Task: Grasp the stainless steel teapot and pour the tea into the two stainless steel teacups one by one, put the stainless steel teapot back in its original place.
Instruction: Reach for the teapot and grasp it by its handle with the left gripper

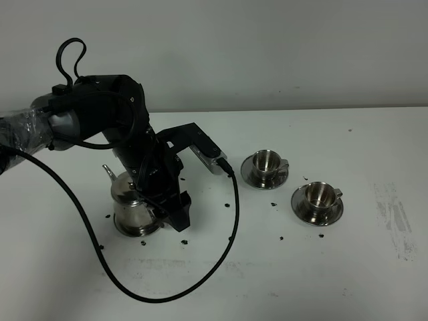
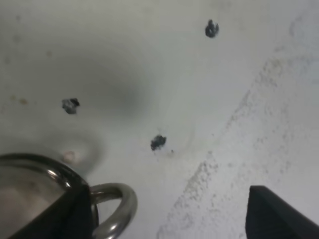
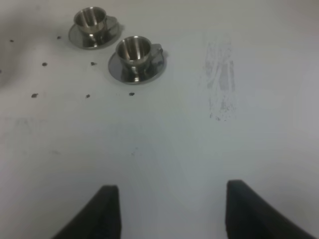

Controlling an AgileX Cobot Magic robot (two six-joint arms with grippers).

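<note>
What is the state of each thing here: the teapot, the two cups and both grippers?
stainless steel teapot: upright, standing on the table, not gripped yet.
far teacup: upright on its saucer.
near teacup: upright on its saucer.
left gripper: open, with the teapot's handle between its fingers.
right gripper: open, holding nothing, above the table.

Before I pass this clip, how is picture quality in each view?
Exterior high: even light, sharp, bright reflections on the teapot. Left wrist: blurred close up, teapot handle out of focus. Right wrist: teacups fairly crisp, right claw dark, blurred.
</note>
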